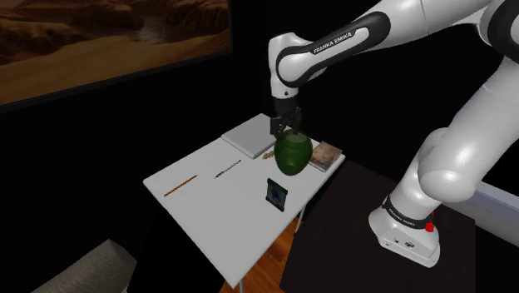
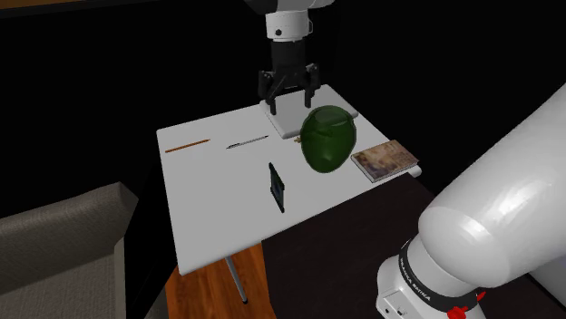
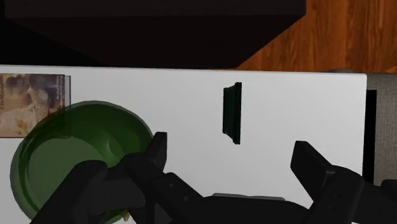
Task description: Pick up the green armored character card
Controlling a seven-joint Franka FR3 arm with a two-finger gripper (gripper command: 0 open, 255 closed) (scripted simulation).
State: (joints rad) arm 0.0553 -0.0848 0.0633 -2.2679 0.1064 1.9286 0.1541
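Now: open gripper (image 2: 288,91) poised over the table, card not yet grasped.
The dark-green card (image 1: 277,193) stands on edge on the white table (image 1: 208,216), near but apart from the green bowl (image 1: 293,154), which looks empty. The jaws are released, holding nothing. Judged best: descend clear of the bowl, straddling the card's thin faces.

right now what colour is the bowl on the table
Dark translucent green; the bowl shows best in the second exterior view.
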